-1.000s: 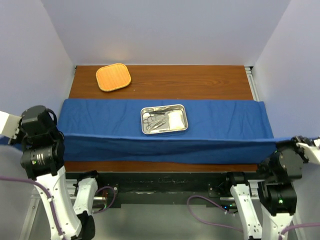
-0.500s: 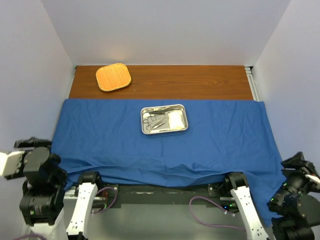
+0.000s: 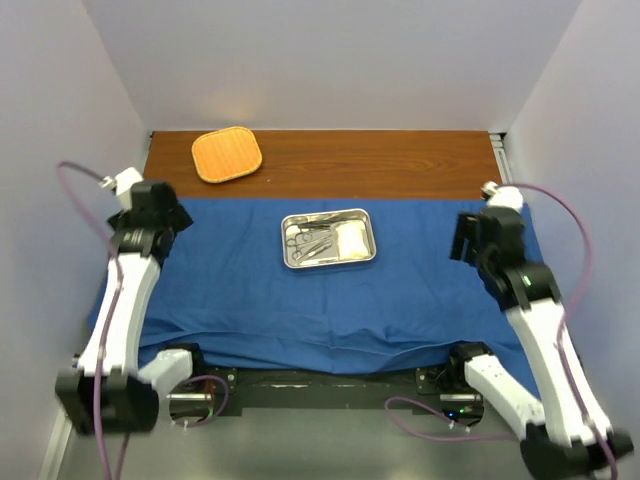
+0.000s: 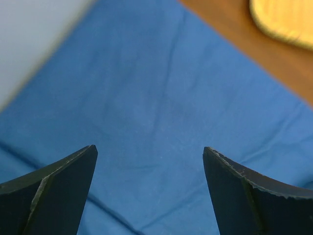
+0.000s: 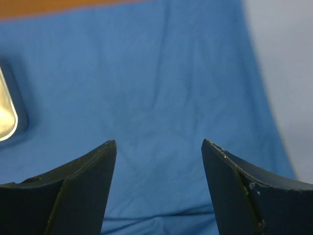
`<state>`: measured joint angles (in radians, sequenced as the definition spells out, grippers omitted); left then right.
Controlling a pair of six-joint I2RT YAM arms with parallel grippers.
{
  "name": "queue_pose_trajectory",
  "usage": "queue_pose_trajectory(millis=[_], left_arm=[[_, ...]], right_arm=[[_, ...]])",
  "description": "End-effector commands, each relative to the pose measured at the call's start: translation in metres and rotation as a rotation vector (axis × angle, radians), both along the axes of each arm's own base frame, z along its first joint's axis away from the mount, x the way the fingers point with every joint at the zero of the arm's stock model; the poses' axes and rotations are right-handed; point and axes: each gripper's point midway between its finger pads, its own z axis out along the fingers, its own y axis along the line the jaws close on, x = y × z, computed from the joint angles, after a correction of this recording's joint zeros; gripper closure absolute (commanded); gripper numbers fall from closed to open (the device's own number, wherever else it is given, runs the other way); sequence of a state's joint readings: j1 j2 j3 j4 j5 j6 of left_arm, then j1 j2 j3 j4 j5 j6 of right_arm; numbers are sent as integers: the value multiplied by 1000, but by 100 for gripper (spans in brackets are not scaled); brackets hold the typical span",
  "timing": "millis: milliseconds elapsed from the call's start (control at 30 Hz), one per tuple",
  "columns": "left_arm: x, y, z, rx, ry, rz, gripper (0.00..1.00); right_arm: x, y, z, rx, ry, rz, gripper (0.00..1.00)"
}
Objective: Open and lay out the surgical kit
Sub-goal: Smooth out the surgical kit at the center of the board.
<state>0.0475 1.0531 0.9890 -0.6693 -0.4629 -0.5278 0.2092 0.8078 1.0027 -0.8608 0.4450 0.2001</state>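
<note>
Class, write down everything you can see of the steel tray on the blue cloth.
The steel tray is a small, shiny rectangle with rounded corners and a raised rim, lying flat on the spread blue cloth. Slim metal instruments lie in its left half, a white gauze pack in its right. Nothing else touches it.

both arms same build: white link shells, black joint housings. left arm [image 3: 125, 290], right arm [image 3: 535, 320], small white cap just behind each wrist. thin purple left cable [image 3: 80, 167] loops out behind the left gripper [image 4: 148, 147], and the purple right cable [image 3: 578, 225] does the same behind the right gripper [image 5: 159, 141]. fingers [image 4: 54, 191] matte black, wedge-shaped, tapering to a point. inner edges finely toothed, a few pale scuffs on the right gripper's.
</note>
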Motion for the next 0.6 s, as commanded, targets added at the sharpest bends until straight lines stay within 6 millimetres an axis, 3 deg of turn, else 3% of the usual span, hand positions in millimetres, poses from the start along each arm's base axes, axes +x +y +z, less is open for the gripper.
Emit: queue_pose_trajectory(millis=[0, 33, 133, 267, 400, 567], left_arm=[[51, -17, -52, -28, 129, -165, 5], [56, -21, -62, -51, 153, -174, 5], [65, -30, -100, -120, 248, -175, 7], [67, -32, -135, -162, 303, -150, 10], [64, -29, -160, -154, 359, -135, 14], [48, -27, -188, -159, 442, -103, 15]], right_arm=[[45, 37, -43, 129, 120, 63, 23], [55, 41, -65, 143, 198, 62, 23], [76, 33, -98, 211, 274, 13, 24], [80, 15, -138, 296, 354, -75, 25], [79, -9, -157, 252, 408, -183, 25], [68, -22, -187, 291, 455, -323, 25]])
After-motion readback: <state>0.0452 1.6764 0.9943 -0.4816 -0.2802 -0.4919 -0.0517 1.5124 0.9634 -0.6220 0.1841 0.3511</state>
